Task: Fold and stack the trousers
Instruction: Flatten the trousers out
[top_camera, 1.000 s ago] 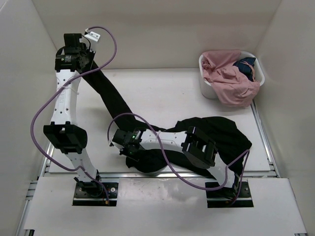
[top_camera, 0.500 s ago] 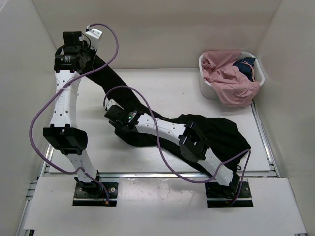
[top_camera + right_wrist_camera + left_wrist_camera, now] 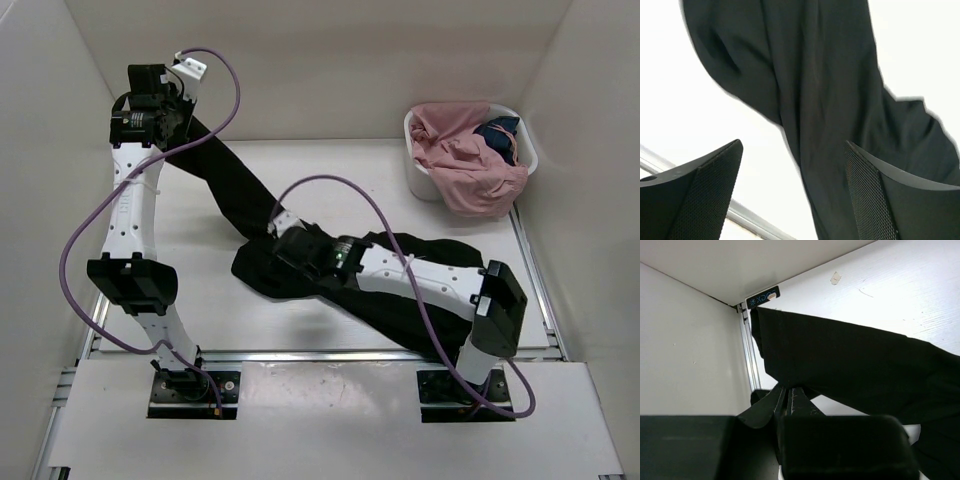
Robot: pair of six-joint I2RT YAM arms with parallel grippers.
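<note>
The right arm [image 3: 420, 280] has swung its elbow out to the right near corner of the desk [image 3: 350, 180], and its wrist has slid rightward from the bunched fabric's left edge to sit over the middle of it. The right fingers [image 3: 700, 200] are spread wide with nothing between them, hanging above the black cloth without touching it. The left arm [image 3: 135, 210] has kept its place, reared up at the far left corner, and the left fingers [image 3: 762, 410] are pinched together on the end of one leg. From there the trousers [image 3: 230, 195] run as a taut band diagonally down to the desk's centre, then lie crumpled and spread to the right under the right arm. A white tub [image 3: 420, 180] at the far right holds a pink garment [image 3: 465, 165] and a dark blue one [image 3: 500, 135].
</note>
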